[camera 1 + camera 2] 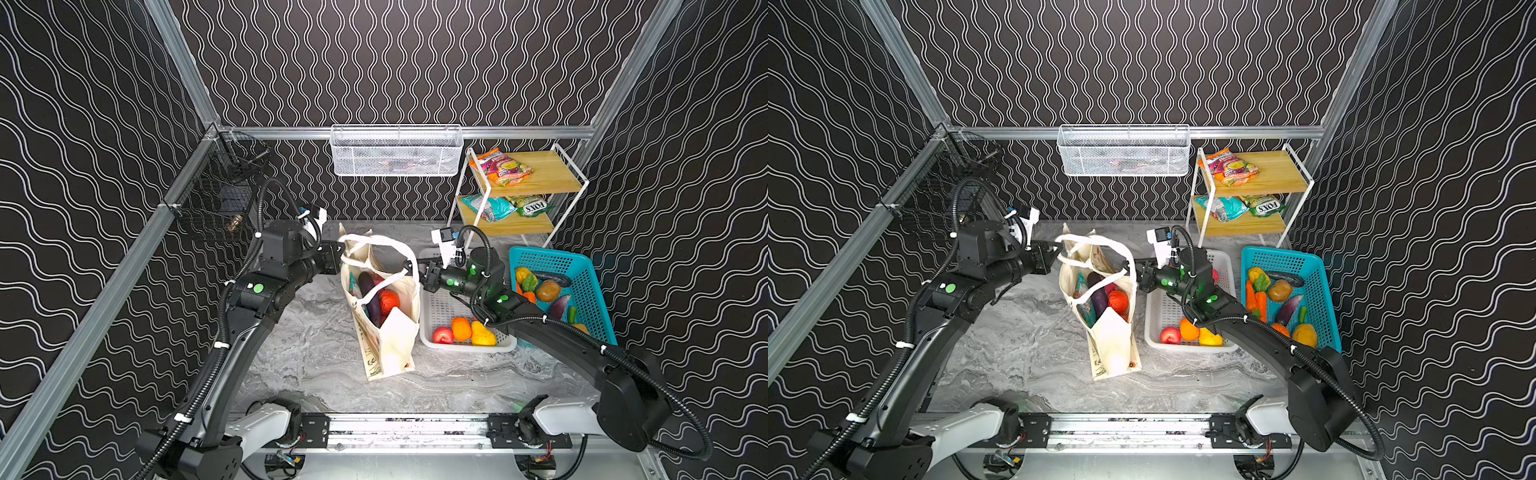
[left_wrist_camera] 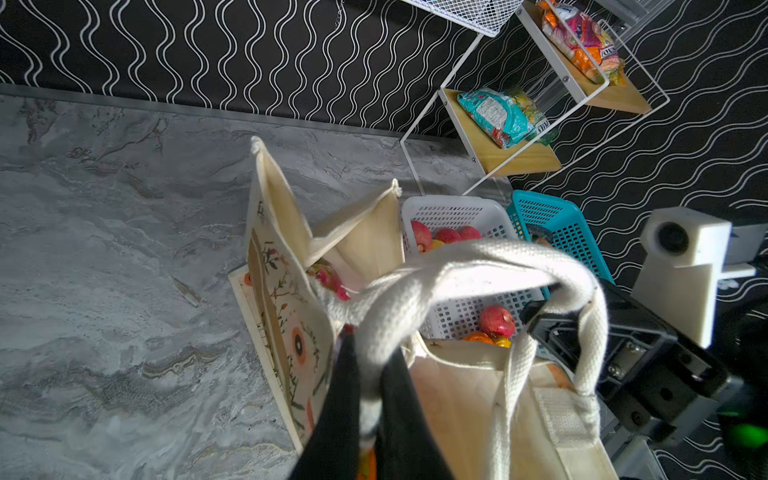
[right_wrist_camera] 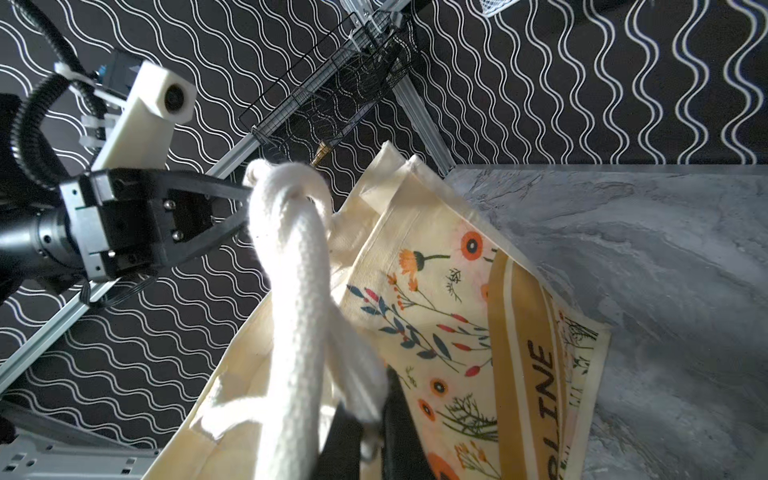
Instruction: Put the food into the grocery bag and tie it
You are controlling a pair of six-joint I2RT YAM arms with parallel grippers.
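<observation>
The grocery bag's straps are pinched by the closed left claw and closed right claw, and open bench is seen toward the front edge.

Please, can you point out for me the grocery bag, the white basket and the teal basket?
grocery bag (image 1: 395,332): in a top view, on its cream near end panel.
white basket (image 1: 442,305): in a top view, on its bare mesh floor.
teal basket (image 1: 548,261): in a top view, on its perforated far wall.
</observation>
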